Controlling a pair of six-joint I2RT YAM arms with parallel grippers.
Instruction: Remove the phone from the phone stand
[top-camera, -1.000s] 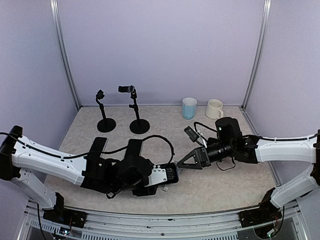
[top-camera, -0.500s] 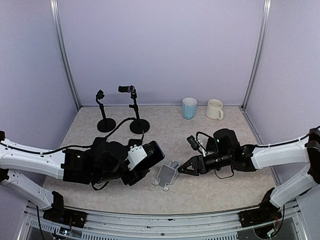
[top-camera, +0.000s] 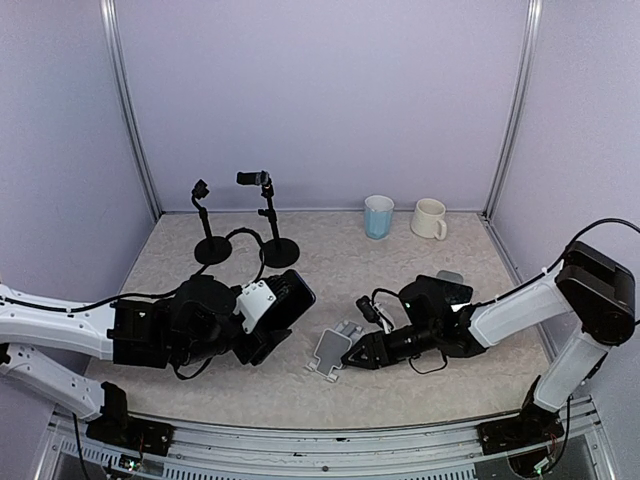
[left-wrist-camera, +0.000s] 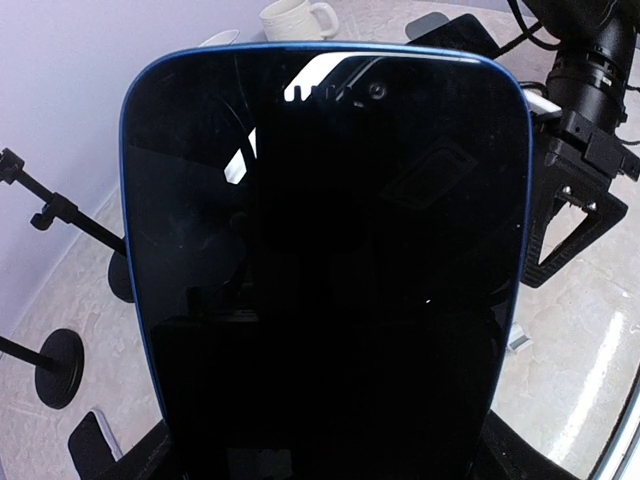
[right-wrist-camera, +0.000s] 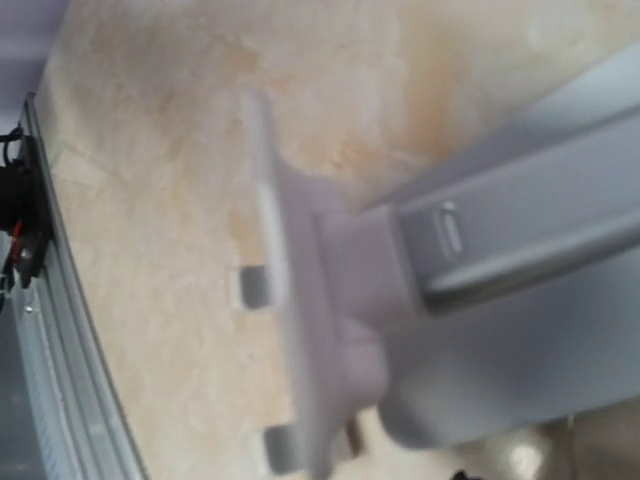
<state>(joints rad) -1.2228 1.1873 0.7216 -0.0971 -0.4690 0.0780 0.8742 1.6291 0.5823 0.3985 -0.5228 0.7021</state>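
The phone (top-camera: 290, 298), black with a blue edge, is in my left gripper (top-camera: 272, 318), lifted clear of the table and left of the stand. In the left wrist view the phone (left-wrist-camera: 320, 250) fills the frame, with the left gripper (left-wrist-camera: 325, 455) shut on its lower end. The grey phone stand (top-camera: 328, 349) sits empty on the table. My right gripper (top-camera: 352, 354) has its tips still open against the stand's back. The right wrist view shows only the blurred stand (right-wrist-camera: 330, 300) very close, with no fingers visible.
Two black tripod stands (top-camera: 212, 247) (top-camera: 277, 248) stand at the back left. A blue cup (top-camera: 378, 215) and a cream mug (top-camera: 430, 218) stand at the back right. A small dark flat object (top-camera: 450, 277) lies behind the right arm. The table's front edge is close.
My left gripper has lifted the phone off the stand and carried it up and left. The stand now shows empty. My right gripper has moved down and left, staying with the stand.
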